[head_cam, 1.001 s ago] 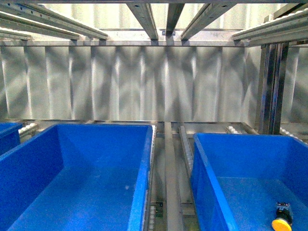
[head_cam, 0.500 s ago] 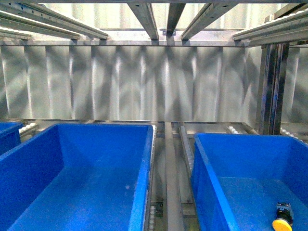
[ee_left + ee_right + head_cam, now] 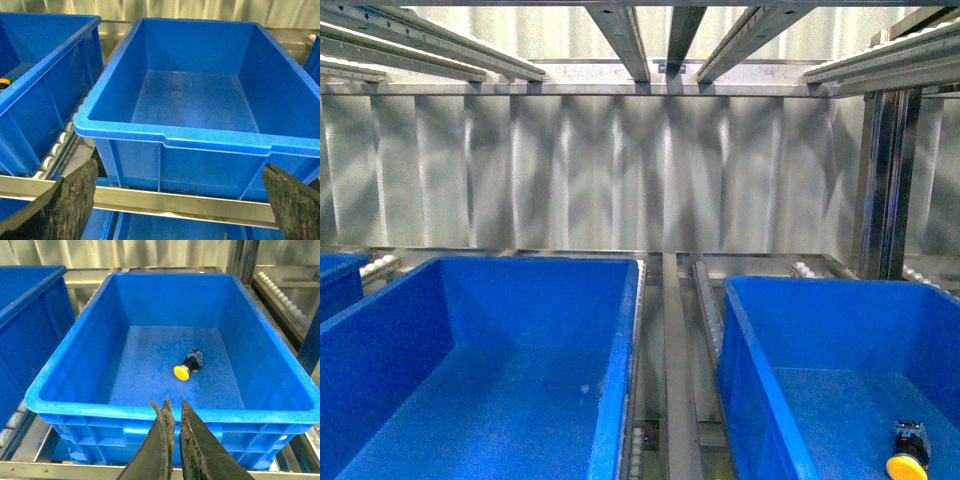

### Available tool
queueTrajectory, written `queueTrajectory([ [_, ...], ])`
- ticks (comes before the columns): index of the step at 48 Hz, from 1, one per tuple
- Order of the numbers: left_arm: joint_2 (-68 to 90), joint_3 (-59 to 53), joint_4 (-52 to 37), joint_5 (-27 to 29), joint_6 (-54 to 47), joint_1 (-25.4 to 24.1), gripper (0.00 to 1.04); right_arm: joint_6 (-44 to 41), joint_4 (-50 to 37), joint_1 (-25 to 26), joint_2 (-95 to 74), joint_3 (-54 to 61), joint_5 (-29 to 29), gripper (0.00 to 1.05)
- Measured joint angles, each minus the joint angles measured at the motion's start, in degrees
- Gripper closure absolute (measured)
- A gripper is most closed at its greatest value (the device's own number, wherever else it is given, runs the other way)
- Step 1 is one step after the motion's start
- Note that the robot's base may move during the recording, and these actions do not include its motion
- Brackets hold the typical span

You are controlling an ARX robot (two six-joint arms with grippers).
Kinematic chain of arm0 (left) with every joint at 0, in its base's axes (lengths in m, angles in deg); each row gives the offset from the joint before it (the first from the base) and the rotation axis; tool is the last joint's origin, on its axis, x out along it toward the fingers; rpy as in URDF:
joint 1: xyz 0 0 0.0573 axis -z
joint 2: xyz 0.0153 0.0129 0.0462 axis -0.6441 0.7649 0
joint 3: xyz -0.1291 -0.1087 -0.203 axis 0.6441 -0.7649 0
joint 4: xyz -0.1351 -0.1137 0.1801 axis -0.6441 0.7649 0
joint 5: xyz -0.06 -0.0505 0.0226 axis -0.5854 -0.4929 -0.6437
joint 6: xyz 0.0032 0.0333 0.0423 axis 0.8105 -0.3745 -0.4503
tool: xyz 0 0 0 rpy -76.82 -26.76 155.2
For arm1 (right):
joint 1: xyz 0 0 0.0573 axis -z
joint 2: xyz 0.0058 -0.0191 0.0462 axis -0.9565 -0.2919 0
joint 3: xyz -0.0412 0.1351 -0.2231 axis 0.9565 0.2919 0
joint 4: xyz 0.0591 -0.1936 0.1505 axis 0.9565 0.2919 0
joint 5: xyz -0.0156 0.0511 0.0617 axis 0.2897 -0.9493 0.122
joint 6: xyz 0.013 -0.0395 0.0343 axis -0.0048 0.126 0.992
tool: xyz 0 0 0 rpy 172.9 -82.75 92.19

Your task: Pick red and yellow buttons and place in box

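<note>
Right claw (image 3: 173,405) closed to a slit, empty, at near rim of blue bin (image 3: 75,407) | yellow button (image 3: 187,367) on bin floor beyond that rim, cap toward claw, body pointing away | left claw (image 3: 179,167) wide open, judged farther.

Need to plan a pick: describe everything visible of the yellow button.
The yellow button is a small push button: a round, domed, glossy yellow cap on a stubby black-grey body. It lies on its side on the floor of the right-hand blue bin, alone, clear of the walls, nothing else touching it.
</note>
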Motion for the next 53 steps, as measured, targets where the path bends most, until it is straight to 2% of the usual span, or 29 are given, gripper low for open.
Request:
queueTrajectory([
  [27,0.0,0.0,0.0,0.0,0.0,0.0,0.08,0.0,10.2,0.0,10.3,0.0,0.0,1.01],
  [33,0.0,0.0,0.0,0.0,0.0,0.0,0.08,0.0,19.6,0.0,18.4,0.0,0.0,1.01],
  [53,0.0,0.0,0.0,0.0,0.0,0.0,0.08,0.0,20.1,0.0,19.9,0.0,0.0,1.01],
])
